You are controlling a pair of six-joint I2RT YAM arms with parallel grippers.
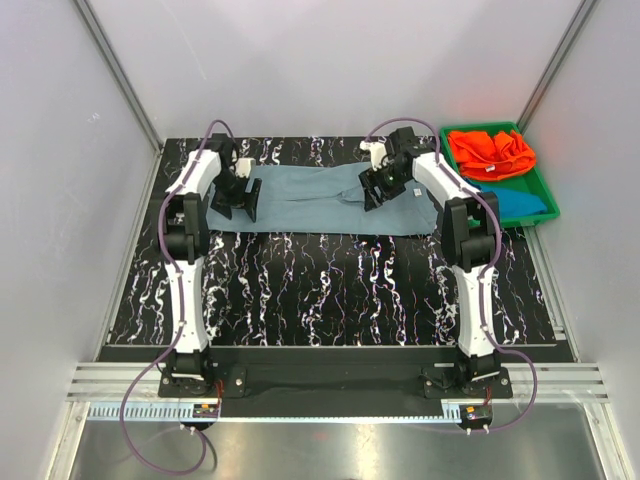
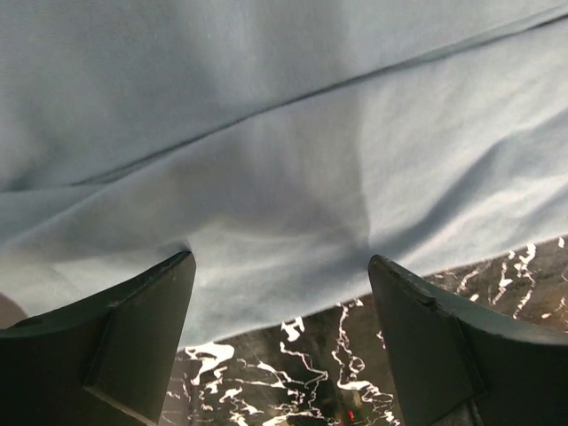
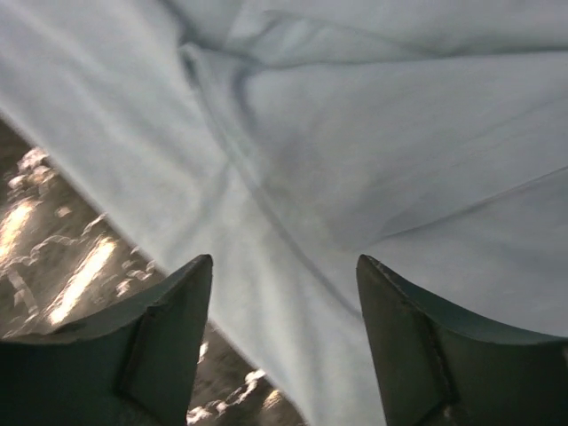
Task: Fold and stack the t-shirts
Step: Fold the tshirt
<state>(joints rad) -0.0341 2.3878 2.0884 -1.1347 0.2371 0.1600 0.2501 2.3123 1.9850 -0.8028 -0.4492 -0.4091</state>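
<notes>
A grey-blue t-shirt [image 1: 310, 200] lies folded into a long band across the far part of the black marbled table [image 1: 330, 290]. At the band's left end my left gripper [image 1: 240, 197] hangs open, and in the left wrist view its fingers [image 2: 133, 328] straddle the cloth's near edge [image 2: 293, 293]. Over the right part of the shirt my right gripper [image 1: 378, 188] is open too, with the cloth [image 3: 355, 160] and a seam between its fingertips [image 3: 169, 328]. An orange t-shirt [image 1: 492, 152] and a teal-blue t-shirt [image 1: 520, 203] lie in the green tray.
The green tray [image 1: 547, 192] sits at the table's far right corner. White enclosure walls [image 1: 60, 150] stand close on the left, back and right. Purple cables [image 1: 165, 240] run along both arms.
</notes>
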